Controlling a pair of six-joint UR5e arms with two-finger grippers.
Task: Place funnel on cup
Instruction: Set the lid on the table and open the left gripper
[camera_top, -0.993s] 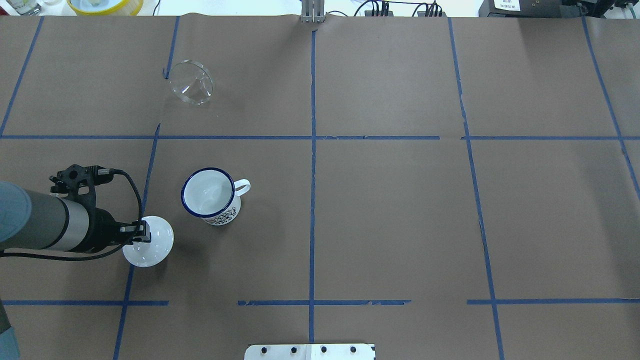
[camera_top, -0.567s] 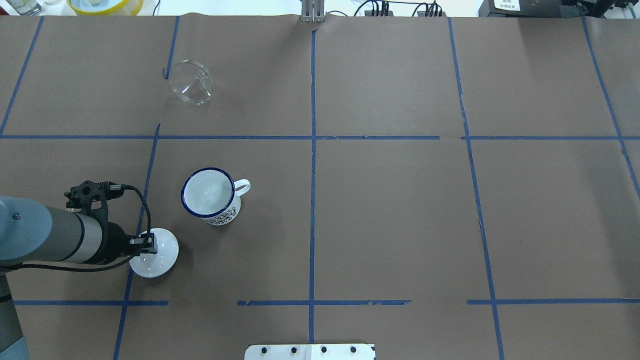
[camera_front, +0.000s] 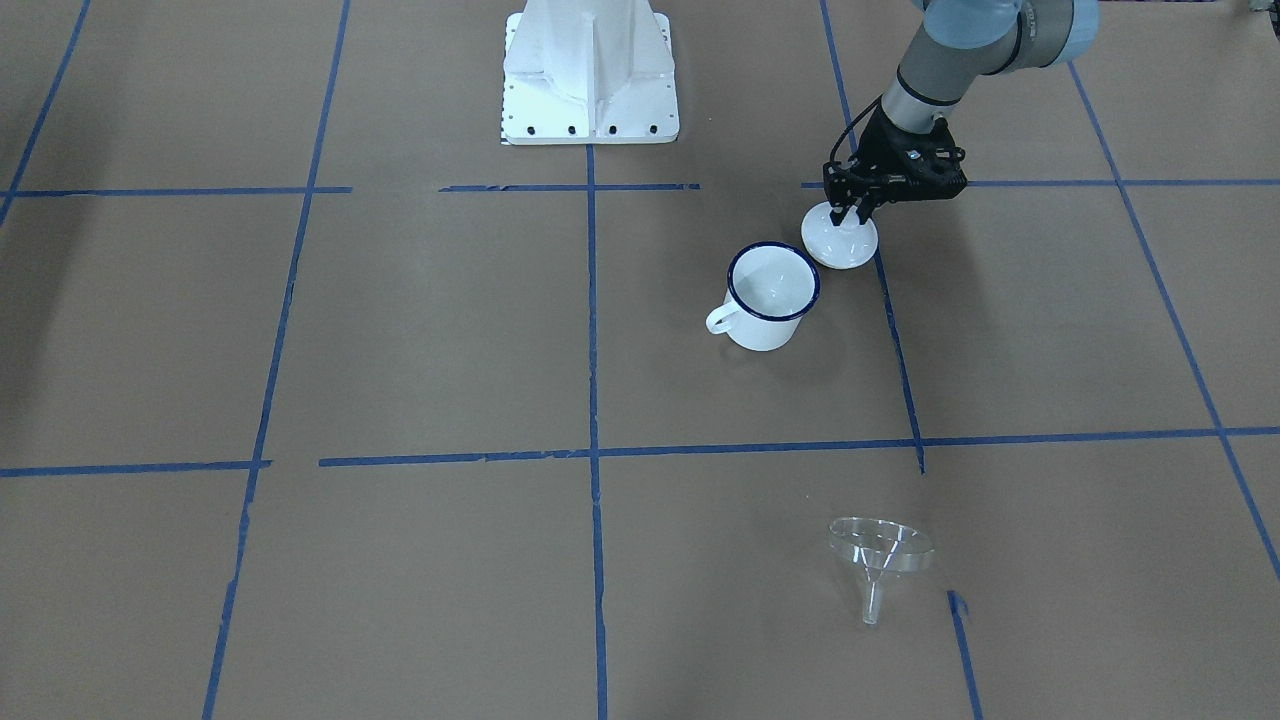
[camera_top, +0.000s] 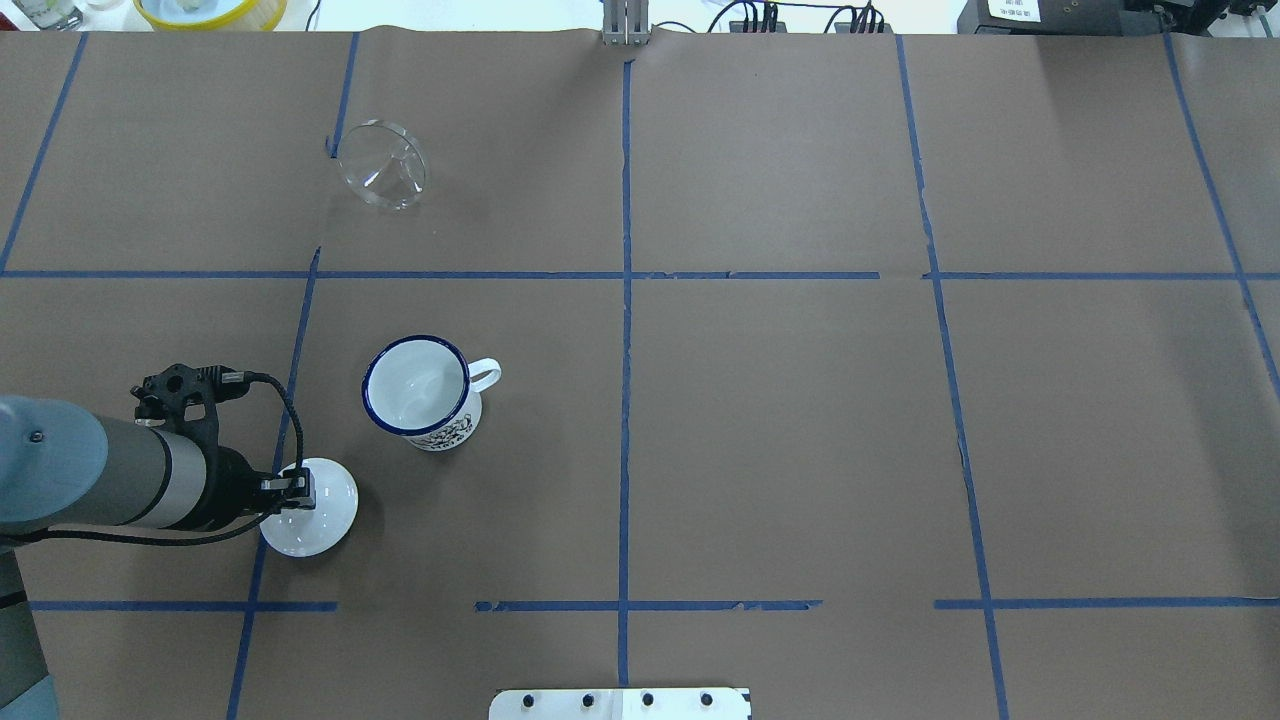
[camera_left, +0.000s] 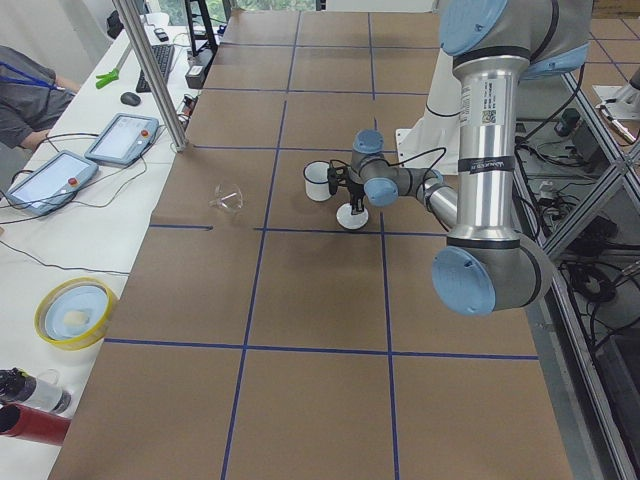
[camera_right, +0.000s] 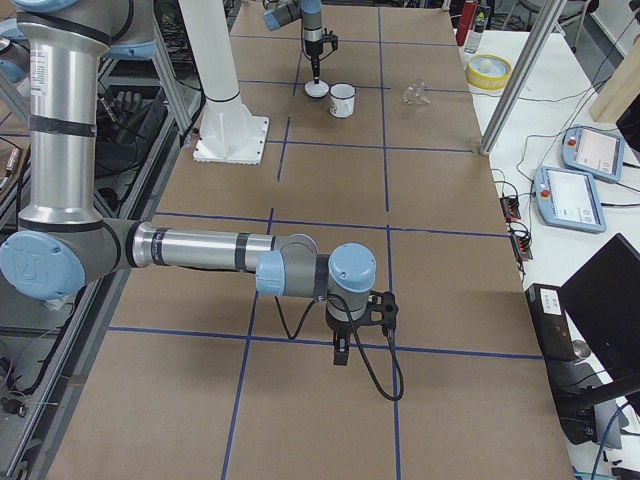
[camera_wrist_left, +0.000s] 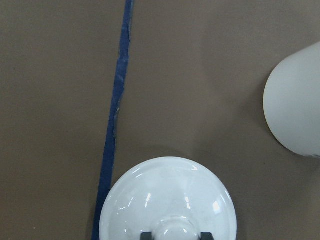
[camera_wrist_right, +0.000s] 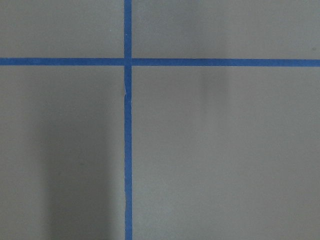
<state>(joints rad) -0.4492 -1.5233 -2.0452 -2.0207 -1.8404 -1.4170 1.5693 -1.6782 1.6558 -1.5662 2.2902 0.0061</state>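
Lid's dropped lower and drifted a touch toward 5 o'clock in the last second, left arm riding down with it.

Overhead, the left arm reaches in flat from 9 o'clock with its wrist bent down. The left gripper (camera_top: 298, 487) is pinched on the knob of the white lid (camera_top: 322, 522), low at the brown table (camera_top: 780, 420). The funnel (camera_top: 383, 165) lies tipped on its side at 12 o'clock from the lid, well apart. The cup (camera_top: 420, 395) stands upright between 1 and 2 o'clock, near the lid but apart, handle pointing to 3 o'clock. The right gripper (camera_right: 340, 352) hangs pointing down over blue tape lines (camera_right: 300, 340); spread wide.
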